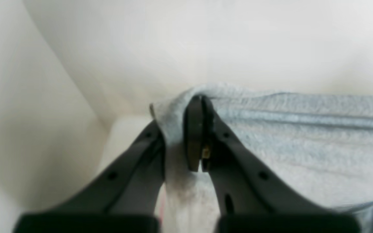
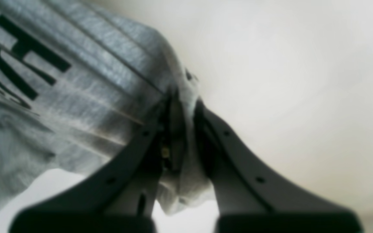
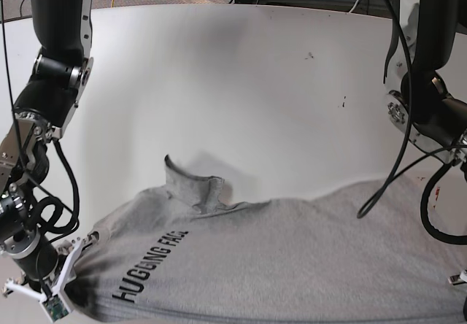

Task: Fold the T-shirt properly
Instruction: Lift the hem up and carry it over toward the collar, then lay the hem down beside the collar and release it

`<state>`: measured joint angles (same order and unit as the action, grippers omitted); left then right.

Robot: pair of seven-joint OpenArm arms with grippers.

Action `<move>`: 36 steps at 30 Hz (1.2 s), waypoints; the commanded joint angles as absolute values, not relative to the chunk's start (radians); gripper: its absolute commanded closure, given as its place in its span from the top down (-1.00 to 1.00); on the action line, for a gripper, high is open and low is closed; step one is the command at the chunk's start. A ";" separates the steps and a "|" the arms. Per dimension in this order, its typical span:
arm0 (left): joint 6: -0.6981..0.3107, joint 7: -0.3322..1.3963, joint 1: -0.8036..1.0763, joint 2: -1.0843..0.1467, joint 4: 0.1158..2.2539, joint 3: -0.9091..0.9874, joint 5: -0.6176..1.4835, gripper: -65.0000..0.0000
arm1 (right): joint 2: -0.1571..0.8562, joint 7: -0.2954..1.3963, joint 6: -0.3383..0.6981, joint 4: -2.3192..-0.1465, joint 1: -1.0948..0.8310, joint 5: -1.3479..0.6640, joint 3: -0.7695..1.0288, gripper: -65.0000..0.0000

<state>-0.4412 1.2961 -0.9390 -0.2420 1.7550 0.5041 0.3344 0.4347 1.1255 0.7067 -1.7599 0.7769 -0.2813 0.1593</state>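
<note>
Two pincers of mine are in play, but first the white table [image 3: 241,68], across whose near half the T-shirt [image 3: 292,258] lies spread and rumpled, lettering up, one flap standing up beside the collar. No fold looks finished, so I judge nearly all the folding remains. My left gripper [image 1: 199,100] and right gripper [image 2: 181,100] are each clenched on a bunched edge of cloth.

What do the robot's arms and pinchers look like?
Both arms are chunky black tubes with silver joints and looping black cables. The left gripper and right gripper have dark grey curved jaws with small round holes.
</note>
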 commanded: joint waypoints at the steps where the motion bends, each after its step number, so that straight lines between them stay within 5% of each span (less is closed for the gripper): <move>1: -0.433 1.279 -1.032 -0.262 1.779 0.504 0.315 -1.00 | 0.489 1.125 0.698 -1.773 0.892 -0.246 0.134 -1.00; 17: -0.433 1.299 -1.067 -0.263 1.781 0.490 0.318 -1.00 | 0.553 1.176 0.698 -1.787 1.046 -0.255 0.048 -1.00; 28: -0.435 1.299 -0.788 -0.263 1.891 0.493 0.323 -1.00 | 0.538 1.187 0.698 -1.972 0.653 -0.255 0.260 -1.00; 36: -0.437 1.299 -0.499 -0.263 1.929 0.604 0.440 -1.00 | 0.395 1.184 0.698 -2.022 0.274 -0.255 0.446 -1.00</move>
<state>-0.4446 1.3285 -0.5243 -0.2382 1.9091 0.5671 0.4385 0.4015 1.1748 0.7097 -2.0041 0.3065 -0.3058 0.4049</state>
